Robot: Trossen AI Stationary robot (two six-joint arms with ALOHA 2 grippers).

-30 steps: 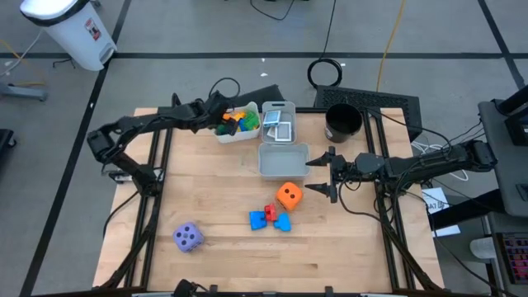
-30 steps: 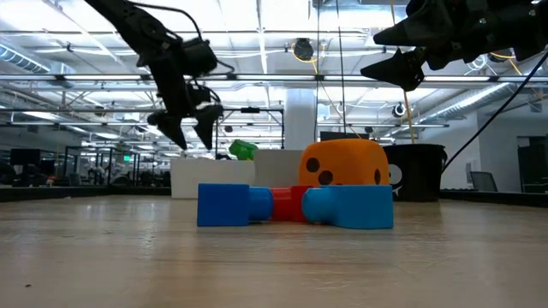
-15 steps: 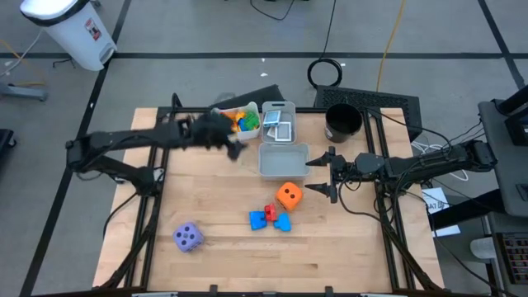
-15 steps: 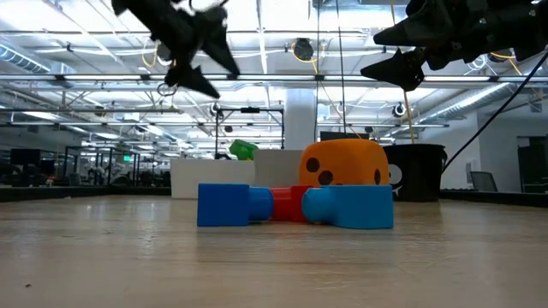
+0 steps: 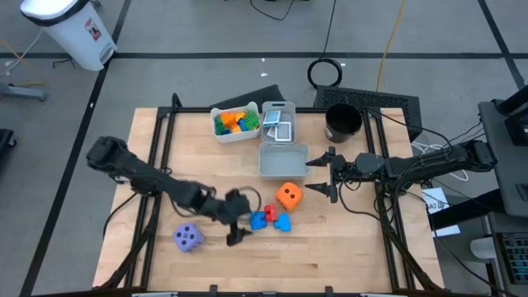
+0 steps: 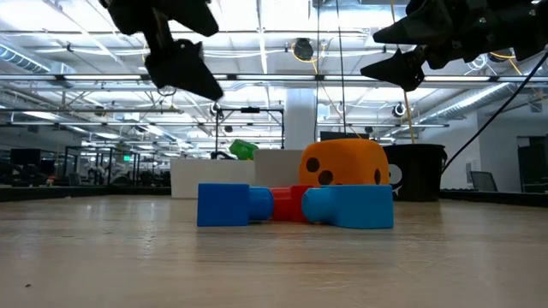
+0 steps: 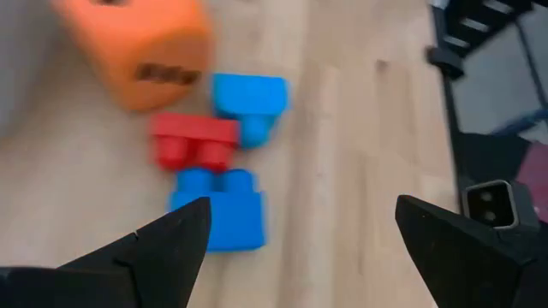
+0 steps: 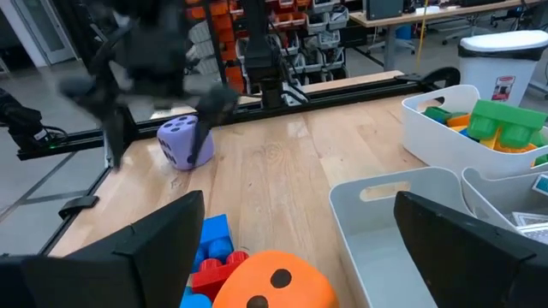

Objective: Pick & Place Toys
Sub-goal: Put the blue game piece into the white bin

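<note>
On the bench [image 5: 330, 247], the purple die [image 5: 188, 238] is sitting apart at the left. The left gripper [image 5: 237, 216], jaws spread and empty, is hovering beside the blue and red blocks [image 5: 269, 218]; a low descent risks scattering them against the orange die [image 5: 288, 195]. The right gripper [image 5: 323, 174] is waiting spread, empty, beyond.

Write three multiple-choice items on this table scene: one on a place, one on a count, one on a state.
1. Where is the purple die?
A. in a bin
B. alone on the wood, apart from the block cluster
C. on the orange die

2. How many blue blocks lie by the red block?
A. two
B. four
C. none

3. How is the left gripper?
A. shut on a block
B. open, empty
C. resting in a bin

Key: B, it sits by itself; A, one either side of the red; B, its fingers are spread above the blocks.
</note>
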